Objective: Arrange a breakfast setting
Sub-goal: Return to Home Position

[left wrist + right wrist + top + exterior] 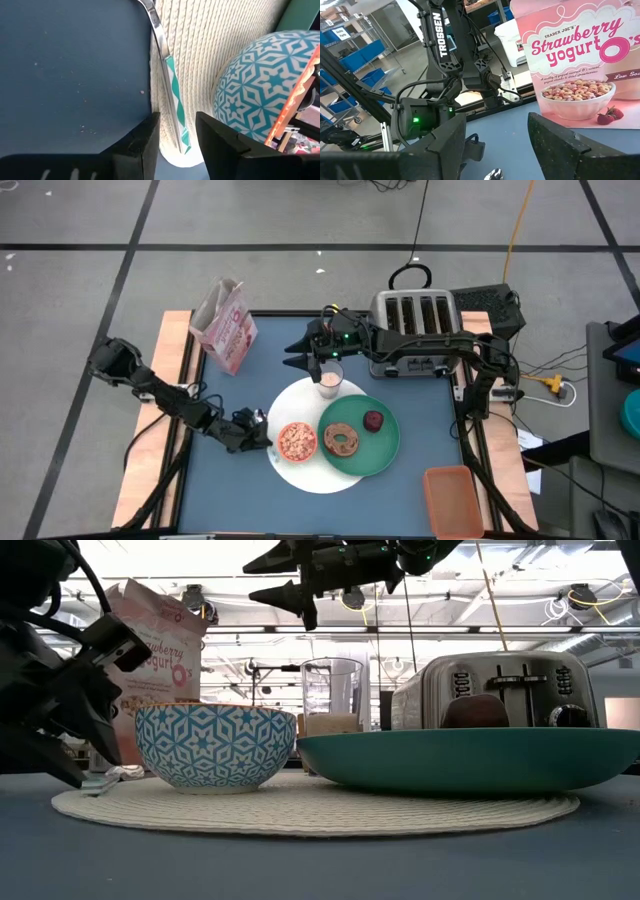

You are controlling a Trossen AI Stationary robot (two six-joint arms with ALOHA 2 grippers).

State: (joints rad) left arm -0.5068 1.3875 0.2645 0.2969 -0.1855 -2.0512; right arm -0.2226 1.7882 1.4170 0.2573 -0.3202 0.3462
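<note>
Straddling the spoon (172,85), the left claw (177,127) gapes open, gripping nothing, spoon set on the mat (200,40) left of the bowl (255,90) for easy reach; right claw (497,127) hangs open, empty, aloft near the glass (330,382).

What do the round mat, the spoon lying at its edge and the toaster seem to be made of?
Mat: woven cream cord or fibre, matte; coiled ribs show.
Spoon: shiny metal stem, with a teal-and-white zigzag handle, probably plastic or enamel.
Toaster: brushed silver metal shell by its sheen, with dark knobs, likely plastic.
The left gripper hovers open over the spoon's handle end.
</note>
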